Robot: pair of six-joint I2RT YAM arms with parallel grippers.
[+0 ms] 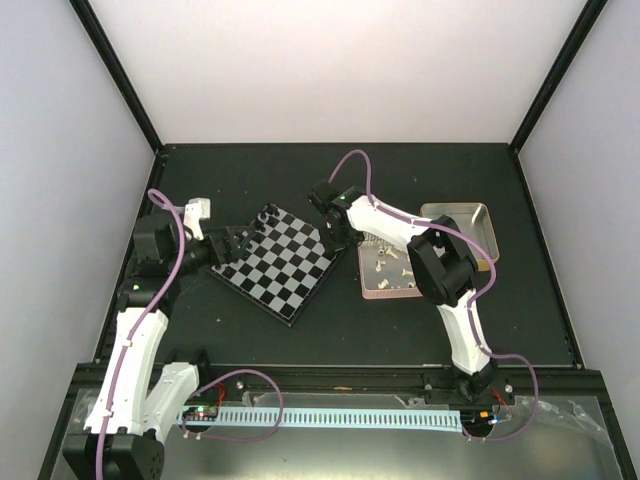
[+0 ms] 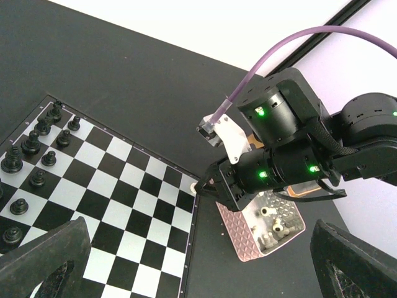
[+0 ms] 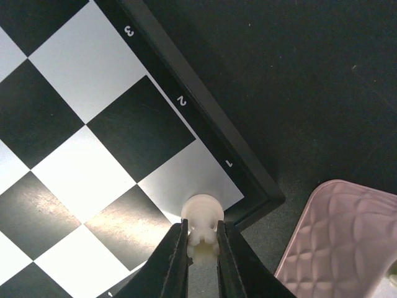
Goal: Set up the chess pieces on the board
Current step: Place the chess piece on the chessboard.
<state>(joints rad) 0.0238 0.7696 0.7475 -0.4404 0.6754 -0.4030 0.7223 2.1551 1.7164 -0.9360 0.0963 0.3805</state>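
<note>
The board [image 1: 283, 272] lies tilted at mid-table, with black pieces [image 1: 265, 215] along its far-left side. My right gripper [image 3: 202, 241] is shut on a cream-white rook [image 3: 201, 216], whose base is over the light corner square by the "1" mark; whether it touches the square I cannot tell. In the left wrist view the rook [image 2: 195, 186] shows at the board's [image 2: 111, 205] right corner under the right gripper [image 2: 209, 186]. More white chess pieces [image 1: 388, 262] lie in the pink tin [image 1: 370, 290]. My left gripper [image 1: 232, 246] hangs open at the board's left edge, holding nothing.
A gold tin [image 1: 478, 222] sits behind and to the right of the pink tin [image 2: 242, 239]. Black pieces [image 2: 31, 155] stand in rows at the board's far-left end. The pink tin [image 3: 341, 236] lies close to the board's corner edge [image 3: 248, 180].
</note>
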